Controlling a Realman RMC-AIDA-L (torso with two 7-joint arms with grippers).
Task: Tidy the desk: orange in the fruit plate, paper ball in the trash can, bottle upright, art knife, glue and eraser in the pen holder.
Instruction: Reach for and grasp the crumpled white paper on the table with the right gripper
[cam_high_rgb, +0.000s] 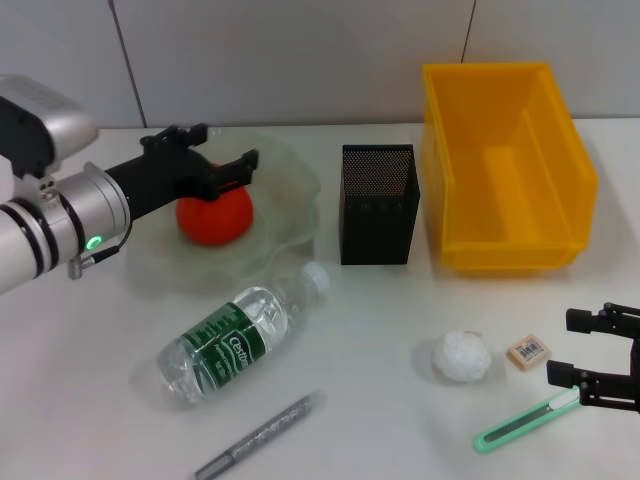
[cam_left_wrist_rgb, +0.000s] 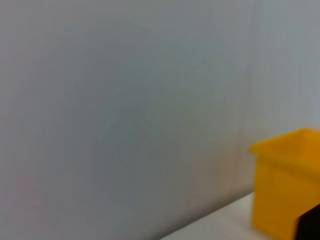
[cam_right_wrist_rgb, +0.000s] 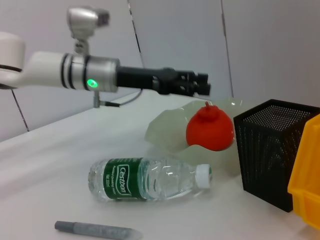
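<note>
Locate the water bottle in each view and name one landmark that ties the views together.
Head view: the water bottle lies on its side in front of the fruit plate.
Left wrist view: not in it.
Right wrist view: bottle lying on the table, its cap toward the pen holder.
Shared landmark: the yellow bin shows in all three.

Orange sitting in translucent fruit plate, red-orange, stem up. Clear bottle with green label, white cap, lying on side on worktop in front of plate, cap pointing toward black mesh pen holder standing upright. Yellow trash can standing beside holder. White paper ball and small eraser lying near each other. Green art knife lying flat nearby. Grey glue stick lying below bottle.
</note>
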